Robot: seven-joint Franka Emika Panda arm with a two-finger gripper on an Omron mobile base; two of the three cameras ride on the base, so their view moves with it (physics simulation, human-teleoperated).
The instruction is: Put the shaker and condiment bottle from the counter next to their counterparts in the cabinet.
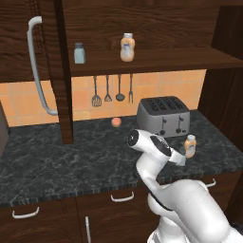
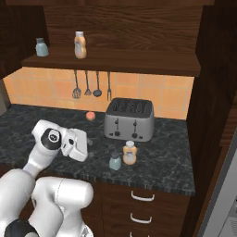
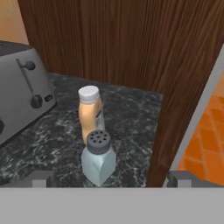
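Nothing is shelved yet: my tool (image 3: 112, 178) stands wide and empty, and the small pale blue-grey shaker with its dark perforated cap (image 3: 98, 158) sits just ahead of it on the black veined worktop (image 3: 131, 118). The rounded orange-tan bottle with the pale cap (image 3: 91, 113) stands directly behind it. Their twins wait high above my tool on the dark wooden cabinet shelf (image 2: 139, 62), so both trips are, I judge, still left.

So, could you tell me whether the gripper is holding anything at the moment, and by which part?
Nothing is held. The gripper is open, its fingertips standing apart, still short of the shaker on the counter, not touching it.
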